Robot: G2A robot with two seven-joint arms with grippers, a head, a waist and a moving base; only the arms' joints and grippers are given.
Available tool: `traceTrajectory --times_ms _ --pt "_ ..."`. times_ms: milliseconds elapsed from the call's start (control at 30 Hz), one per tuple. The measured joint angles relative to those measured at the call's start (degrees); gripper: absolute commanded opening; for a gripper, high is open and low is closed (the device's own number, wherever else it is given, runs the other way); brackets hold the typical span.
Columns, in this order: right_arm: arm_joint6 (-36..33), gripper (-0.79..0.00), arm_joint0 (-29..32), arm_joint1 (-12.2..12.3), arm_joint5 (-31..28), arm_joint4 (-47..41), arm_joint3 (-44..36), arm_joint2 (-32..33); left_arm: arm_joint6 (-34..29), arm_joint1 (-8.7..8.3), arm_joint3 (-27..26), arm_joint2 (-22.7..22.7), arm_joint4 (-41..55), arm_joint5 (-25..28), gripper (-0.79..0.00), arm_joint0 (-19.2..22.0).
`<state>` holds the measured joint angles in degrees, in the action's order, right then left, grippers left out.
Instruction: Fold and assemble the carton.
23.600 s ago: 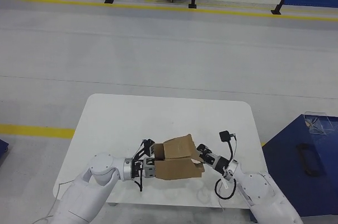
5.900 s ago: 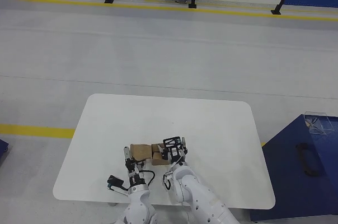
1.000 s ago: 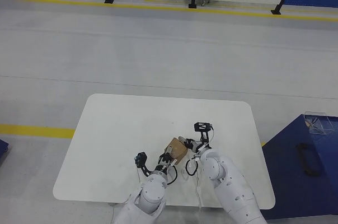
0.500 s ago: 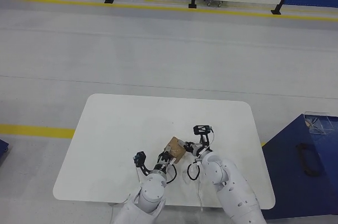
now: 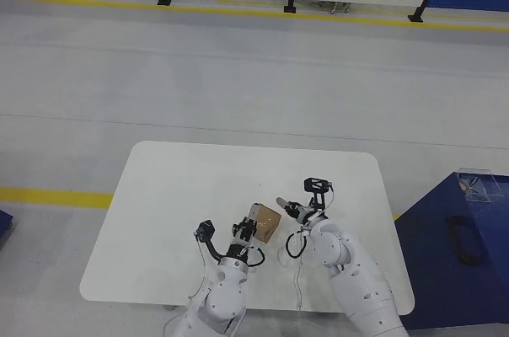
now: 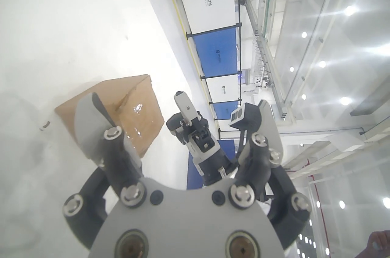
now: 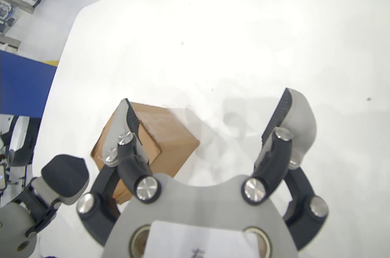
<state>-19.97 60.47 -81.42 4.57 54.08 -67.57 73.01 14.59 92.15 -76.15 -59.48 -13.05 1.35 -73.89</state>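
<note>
- The left claw (image 5: 240, 229) is seen nearest, at the front part of the tabletop (image 5: 179, 181). It is spread wide and nothing is gripped. One finger (image 6: 88, 116) is seen across the side of the carton (image 5: 264, 221), possibly touching it, though contact cannot be confirmed.
- The carton is set on the tabletop just beyond. It is formed into a brown box and turned cornerwise to the tabletop's edges.
- The right claw (image 5: 285, 205) is placed just beside the carton's far right corner. It is likewise released and empty, and one finger (image 7: 129, 116) is seen over the box's edge.
</note>
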Motion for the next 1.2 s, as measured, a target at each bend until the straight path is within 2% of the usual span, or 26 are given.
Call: traceTrajectory --times_ms 167,233,333,400,467,567,667,867,1067,1100,1133,1200 --pt "0.21 0.000 -1.74 -0.31 0.85 -0.10 2.67 -0.93 -1.11 -0.10 0.28 -0.47 2.04 -0.45 0.000 0.13" --pt "0.59 0.000 -1.89 -0.45 0.75 -0.50 3.30 -1.37 -1.50 -0.55 0.63 -0.73 1.67 1.44 0.000 0.51" --pt "1.01 0.000 -2.27 -0.57 0.75 -0.58 4.50 -1.81 4.81 -1.57 1.72 1.04 -8.41 3.17 0.000 0.68" --pt "1.12 0.000 -2.65 -0.61 1.15 -0.42 5.35 -1.88 10.44 -2.37 3.11 1.63 -22.50 3.35 0.000 1.10" --pt "1.13 0.000 -2.69 -0.61 1.20 -0.41 5.42 -1.88 13.40 -3.23 4.99 1.98 -37.63 5.15 0.000 1.65" --pt "1.32 0.000 -2.28 -0.50 1.20 -0.63 5.19 -1.37 13.48 -4.45 7.26 1.66 -54.33 6.93 0.000 2.28" --pt "2.06 0.000 -1.35 -0.14 1.85 -2.84 3.72 1.15 11.84 -5.28 8.57 1.78 -67.16 4.34 0.000 2.86" --pt "2.22 0.000 1.25 0.52 0.47 -7.39 0.27 5.29 6.17 -5.77 11.18 2.85 -79.26 0.34 0.000 3.94" --pt "2.17 0.000 1.23 0.51 0.45 -7.37 0.30 5.26 3.15 -4.84 16.96 4.29 -79.36 -2.24 0.000 7.33" --pt "2.17 0.000 1.23 0.51 0.45 -7.37 0.29 5.26 3.33 -4.60 17.97 4.64 -78.72 -2.23 -0.037 7.85" --pt "2.17 0.000 1.23 0.51 0.45 -7.37 0.29 5.26 3.56 -4.36 19.00 5.00 -78.12 -2.24 -0.194 8.40" --pt "2.17 0.000 1.23 0.51 0.45 -7.37 0.29 5.26 4.12 -3.78 21.50 5.82 -77.16 -2.55 -0.354 9.70"
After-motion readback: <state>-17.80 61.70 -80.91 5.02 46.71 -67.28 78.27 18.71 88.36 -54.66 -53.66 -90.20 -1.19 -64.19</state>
